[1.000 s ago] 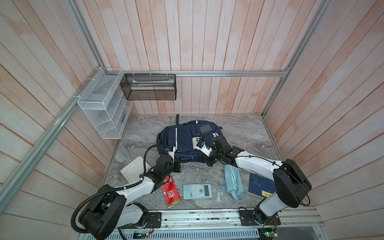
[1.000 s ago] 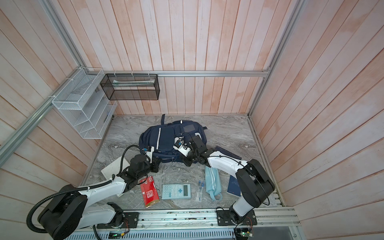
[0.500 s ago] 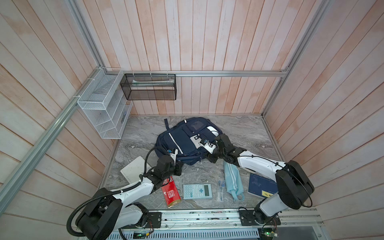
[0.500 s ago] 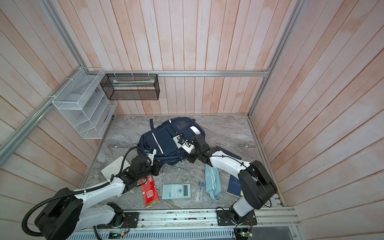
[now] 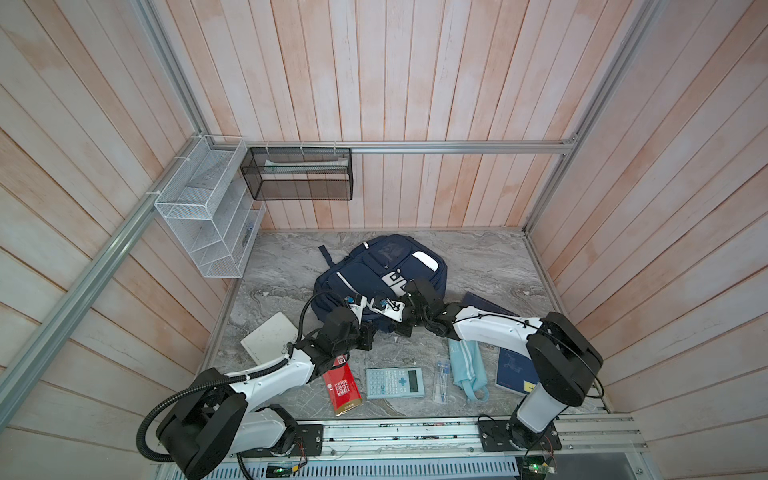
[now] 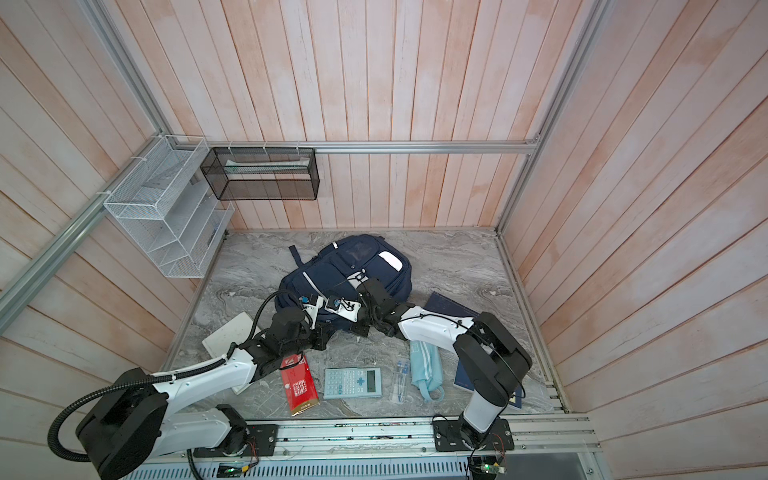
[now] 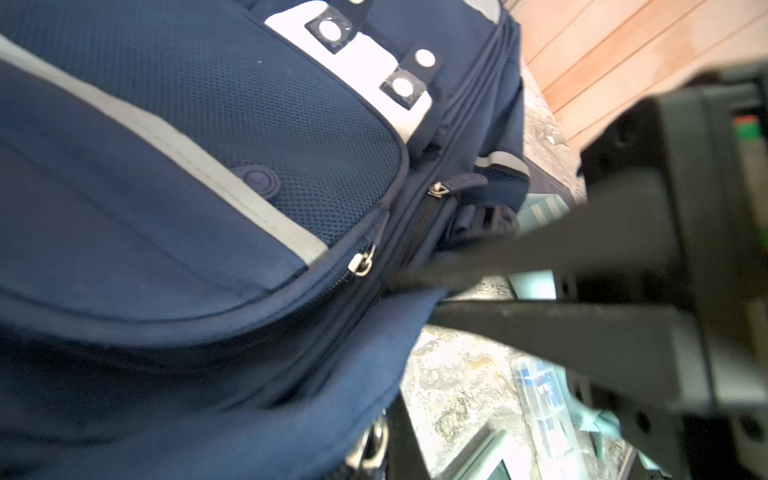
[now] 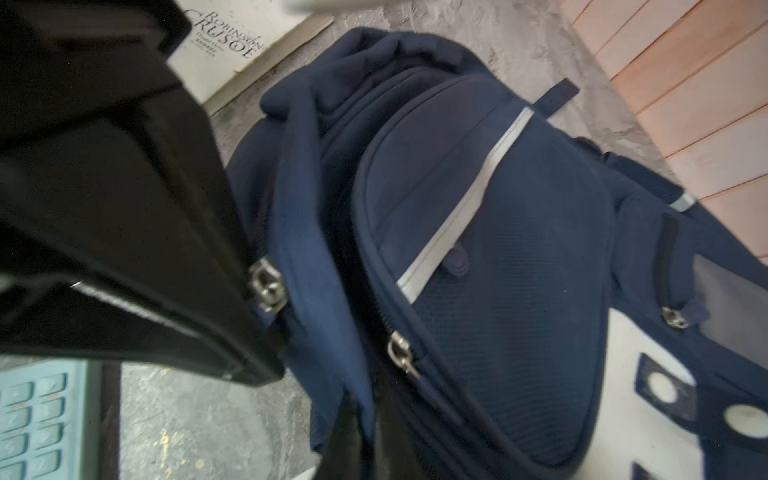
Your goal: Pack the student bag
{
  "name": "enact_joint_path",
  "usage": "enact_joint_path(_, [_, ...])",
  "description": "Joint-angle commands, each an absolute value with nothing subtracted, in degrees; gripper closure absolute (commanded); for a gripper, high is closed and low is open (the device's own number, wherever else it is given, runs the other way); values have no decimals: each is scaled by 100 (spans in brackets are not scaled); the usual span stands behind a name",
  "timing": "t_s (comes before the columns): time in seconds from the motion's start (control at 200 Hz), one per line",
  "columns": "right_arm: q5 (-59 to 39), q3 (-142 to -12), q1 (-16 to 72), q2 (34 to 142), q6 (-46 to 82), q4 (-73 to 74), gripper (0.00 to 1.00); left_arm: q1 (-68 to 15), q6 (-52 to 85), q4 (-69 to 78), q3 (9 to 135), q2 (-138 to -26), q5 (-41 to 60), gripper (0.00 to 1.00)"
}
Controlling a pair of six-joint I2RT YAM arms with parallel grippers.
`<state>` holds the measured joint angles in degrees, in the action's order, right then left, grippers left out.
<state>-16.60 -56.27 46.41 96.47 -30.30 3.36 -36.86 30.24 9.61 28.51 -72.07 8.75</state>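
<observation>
Both arms are stretching low; left gripper [image 5: 366, 336] and right gripper [image 5: 404, 329] are clamping the six-o'clock rim of the large navy-blue fabric backpack [image 5: 374, 270].

the navy student bag [image 5: 374, 270] lies front-up on the marbled table [image 5: 478, 266], white stripes and studded patches showing.

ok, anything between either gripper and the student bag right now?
Nothing visible. The left gripper is clamped on the near flap edge of the student bag; the right gripper is shut on that flap beside a zipper pull. The calculator and red packet lie apart, nearer the robot.
</observation>
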Motion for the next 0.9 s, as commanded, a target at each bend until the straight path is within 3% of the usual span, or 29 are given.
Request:
enact_joint_path(0.0, [-1347, -5510, 4556, 9581, -3250, 19, 100, -3429, 3102, 1218, 2880, -7048, 971, 100])
enact_joint_path(0.305, [-751, -4674, 3758, 8922, -3445, 272, 100, -1958, 2785, 365, 2854, -6821, 958, 94])
enact_joint_path(0.395, [-725, -4748, 3402, 8902, -3460, 268, 100, -1881, 2767, 439, 2826, -6788, 1031, 100])
enact_joint_path(0.55, [14, -4989, 3005, 9123, -3260, 718, 100, -2127, 3109, 889, 2621, -6691, 1652, 100])
enact_joint_path(0.625, [-404, -5313, 3026, 9133, -3032, 282, 70, -2372, 3299, 909, 2610, -6616, 1653, 100])
enact_joint_path(0.73, [-921, -5284, 3424, 8647, -2668, -51, 44, -2649, 3542, 1115, 2603, -6582, 1776, 100])
enact_joint_path(0.895, [-1557, -4600, 4311, 7963, -2759, 845, 34, -3030, 3734, 1254, 2777, -6683, 1853, 100])
